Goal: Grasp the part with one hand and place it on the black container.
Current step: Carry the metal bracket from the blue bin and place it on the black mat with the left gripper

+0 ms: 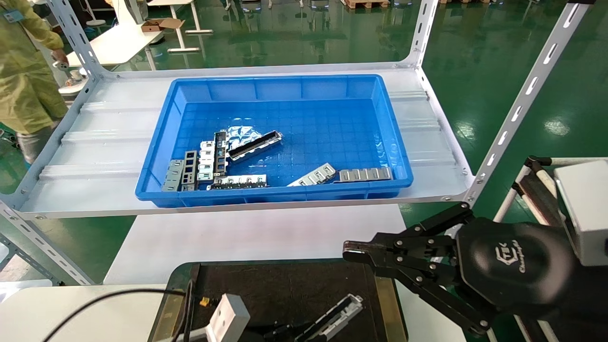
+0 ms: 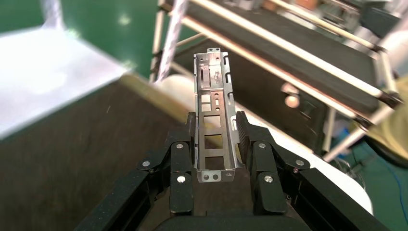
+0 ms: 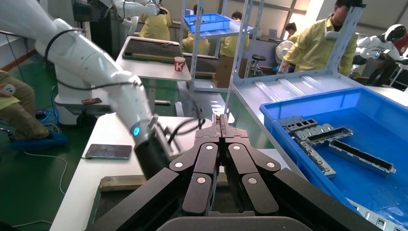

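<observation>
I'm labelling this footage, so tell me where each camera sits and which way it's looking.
Head view: up on the robot, looking forward and down at the blue bin and the black container; the right gripper shows.
Left wrist view: on the left arm, looking along the left gripper, shut on the part, over the container.
Right wrist view: on the right arm, looking past its shut gripper toward the left arm.
Head and right wrist views share the bin.

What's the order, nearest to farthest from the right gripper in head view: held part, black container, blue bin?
From the right gripper, at the robot's right:
1. black container, just beneath.
2. part, in the left gripper, low centre.
3. blue bin, on the shelf ahead.
</observation>
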Robot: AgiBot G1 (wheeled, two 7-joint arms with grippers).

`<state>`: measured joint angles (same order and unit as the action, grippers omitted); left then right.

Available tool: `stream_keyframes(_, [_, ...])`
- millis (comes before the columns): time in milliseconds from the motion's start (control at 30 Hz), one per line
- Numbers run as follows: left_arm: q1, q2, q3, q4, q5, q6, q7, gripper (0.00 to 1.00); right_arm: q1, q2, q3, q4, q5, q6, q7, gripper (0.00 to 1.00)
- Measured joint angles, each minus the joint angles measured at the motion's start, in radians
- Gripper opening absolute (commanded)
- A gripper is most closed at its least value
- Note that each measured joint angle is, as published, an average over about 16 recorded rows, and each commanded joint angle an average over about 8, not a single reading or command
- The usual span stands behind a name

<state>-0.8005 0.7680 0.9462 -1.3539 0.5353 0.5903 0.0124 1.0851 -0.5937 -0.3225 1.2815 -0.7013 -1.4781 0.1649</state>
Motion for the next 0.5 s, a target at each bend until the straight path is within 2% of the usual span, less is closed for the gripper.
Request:
stream_keyframes(233, [0.118,0.085,-0.046,-0.003,-0.056,-0.194,0.031,0.0,0.0,0.0,0.0,0.0,0.0,0.0,0.0,0.0])
stream_keyframes(500, [0.181,0.202,-0.088,-0.002,-0.094,-0.409,0.037,0.0,0.0,0.0,0.0,0.0,0.0,0.0,0.0,0.0])
